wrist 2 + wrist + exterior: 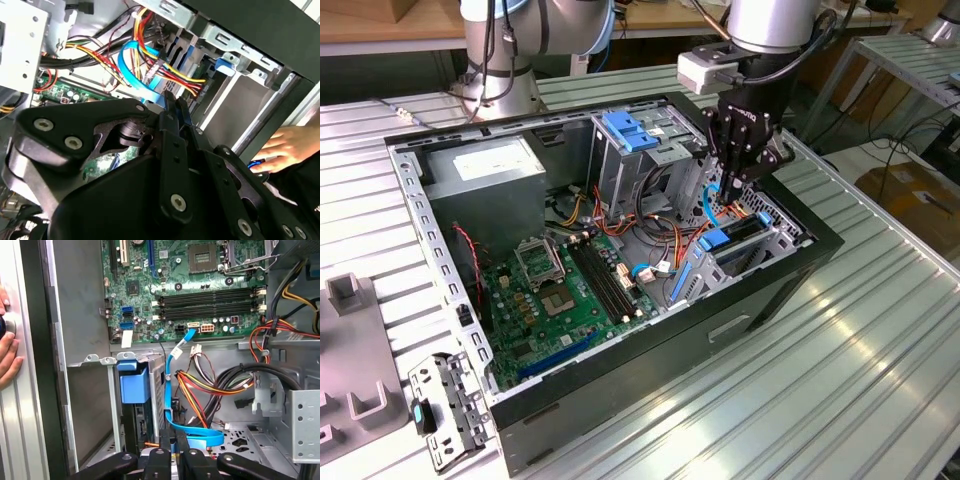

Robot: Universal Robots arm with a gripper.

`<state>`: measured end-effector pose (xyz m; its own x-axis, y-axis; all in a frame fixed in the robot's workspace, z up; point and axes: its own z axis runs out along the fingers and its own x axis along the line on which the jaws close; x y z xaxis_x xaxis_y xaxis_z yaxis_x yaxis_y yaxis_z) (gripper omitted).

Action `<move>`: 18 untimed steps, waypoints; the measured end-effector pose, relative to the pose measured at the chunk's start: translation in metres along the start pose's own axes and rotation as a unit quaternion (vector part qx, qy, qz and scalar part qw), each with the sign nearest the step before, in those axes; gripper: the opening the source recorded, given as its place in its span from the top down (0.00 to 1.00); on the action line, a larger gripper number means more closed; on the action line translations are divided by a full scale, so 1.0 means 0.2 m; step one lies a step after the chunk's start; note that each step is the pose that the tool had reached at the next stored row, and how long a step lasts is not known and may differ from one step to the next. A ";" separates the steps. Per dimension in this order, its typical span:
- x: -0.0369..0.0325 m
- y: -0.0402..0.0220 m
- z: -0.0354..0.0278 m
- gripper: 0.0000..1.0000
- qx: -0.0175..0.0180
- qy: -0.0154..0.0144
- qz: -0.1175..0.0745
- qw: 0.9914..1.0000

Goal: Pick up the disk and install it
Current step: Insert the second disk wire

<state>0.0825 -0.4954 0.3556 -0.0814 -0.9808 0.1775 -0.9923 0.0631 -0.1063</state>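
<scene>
The disk (741, 234), dark grey with a bright blue carrier rail, sits in the metal drive bay at the exterior view's right end of the open computer case (760, 300). In the first wrist view the disk (134, 385) stands edge-on in that bay, blue rail uppermost. My gripper (735, 185) hangs just above and behind the bay, apart from the disk. In both wrist views its black fingers (170, 107) are pressed close together with a thin blue cable between them. The cable (172, 360) runs right to the gripper (175, 455), which holds it.
A tall metal cage with a blue tab (630, 130) stands mid-case. The green motherboard (570, 290) and the power supply (485, 175) lie to the exterior view's left. Coloured wire bundles (210, 385) cross the case floor. A person's hand (7, 350) is beside the case.
</scene>
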 end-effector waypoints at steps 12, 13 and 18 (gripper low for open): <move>0.152 0.051 0.038 0.84 0.014 -0.031 0.006 0.999; 0.167 0.052 0.042 0.84 0.014 -0.038 0.007 0.999; 0.239 0.053 0.060 0.84 0.017 -0.067 0.011 0.998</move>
<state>0.0692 -0.5439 0.3512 -0.0878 -0.9952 0.0433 -0.9864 0.0808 -0.1428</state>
